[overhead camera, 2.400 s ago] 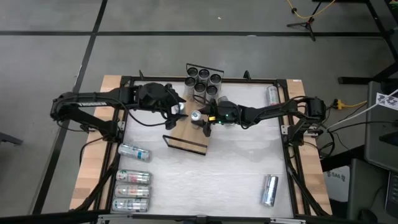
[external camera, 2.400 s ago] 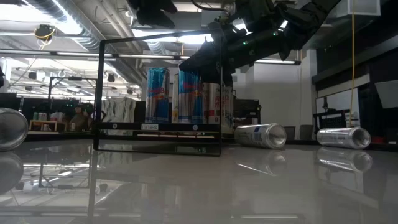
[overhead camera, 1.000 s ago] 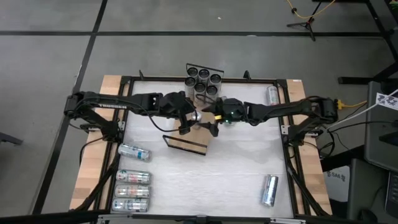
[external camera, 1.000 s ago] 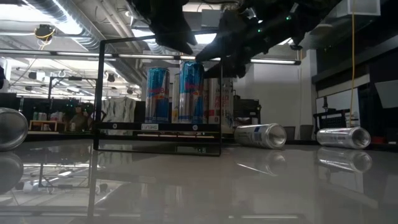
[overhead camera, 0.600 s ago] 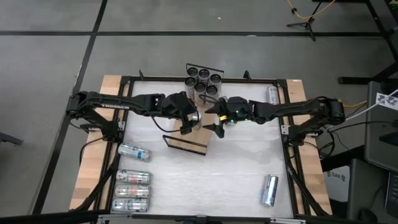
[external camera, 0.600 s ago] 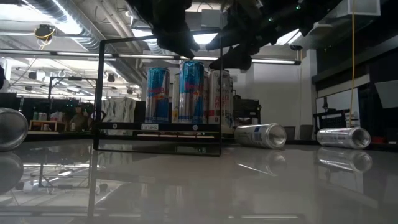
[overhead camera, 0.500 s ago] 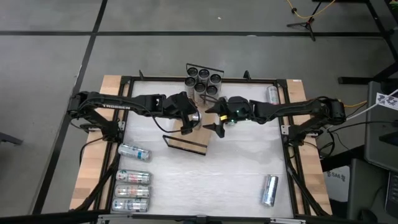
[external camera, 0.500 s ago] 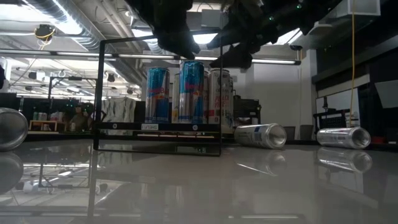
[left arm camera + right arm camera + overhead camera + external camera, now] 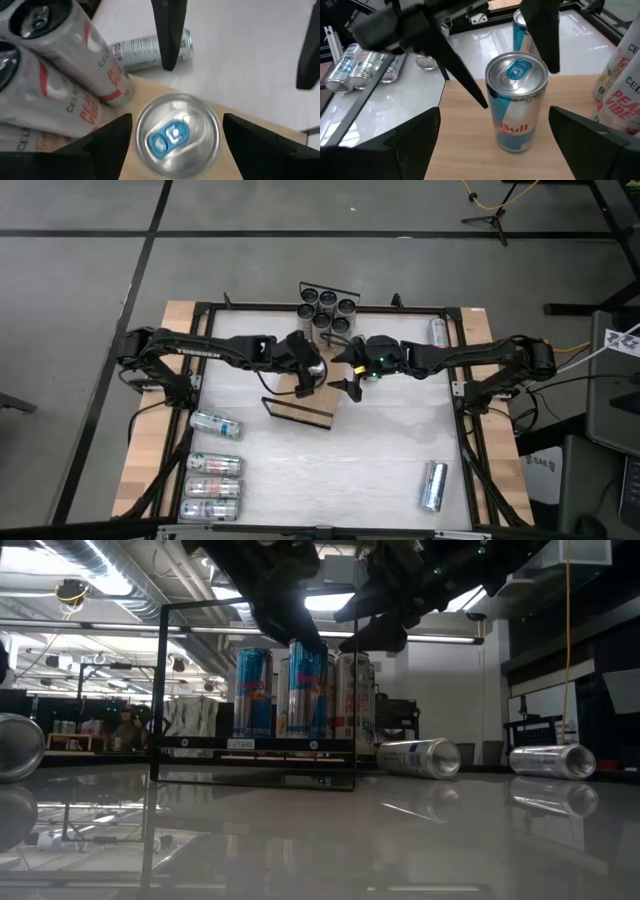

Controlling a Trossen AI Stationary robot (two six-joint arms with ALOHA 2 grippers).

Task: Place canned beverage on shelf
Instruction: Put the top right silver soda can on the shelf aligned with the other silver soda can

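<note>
I have the can (image 9: pixel 516 102) standing upright on the shelf (image 9: pixel 300 396), a blue and silver one with its tab end up. My left gripper (image 9: pixel 172 131) hangs right above it, fingers (image 9: pixel 112 142) spread wide to either side of the lid and not touching it. My right gripper (image 9: pixel 343 376) sits just beside the can on the other side, its fingers (image 9: pixel 412 137) also wide apart and holding nothing. From the low view I see the can next to a group of other upright cans (image 9: pixel 350 695) at the shelf's far end. More cans lie on their sides on the table (image 9: pixel 380 440): several near the left edge (image 9: pixel 212 470), one near the right front (image 9: pixel 433 485), one at the far right (image 9: pixel 437 332).
</note>
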